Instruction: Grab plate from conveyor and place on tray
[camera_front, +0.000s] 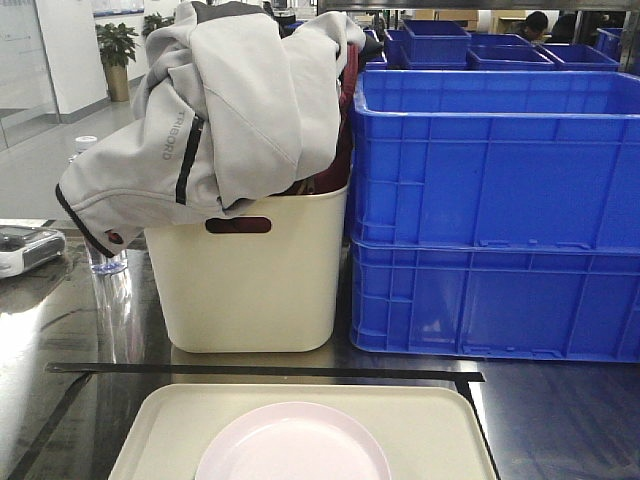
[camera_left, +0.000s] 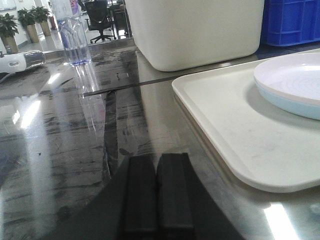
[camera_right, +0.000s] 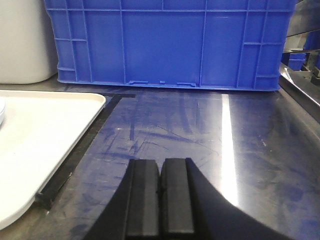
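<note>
Two blue crates (camera_front: 495, 210) beside cream bin (camera_front: 255, 285)

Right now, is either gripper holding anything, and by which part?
Nothing is held. The left gripper and right gripper are both shut and empty above the table; the plate lies on the tray.

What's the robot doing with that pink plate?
Right now nothing is holding it. The pink plate already sits on the cream tray. The left hand and right hand are both shut and empty, low over the shiny table on either side of the tray. No conveyor shows in these views.
</note>
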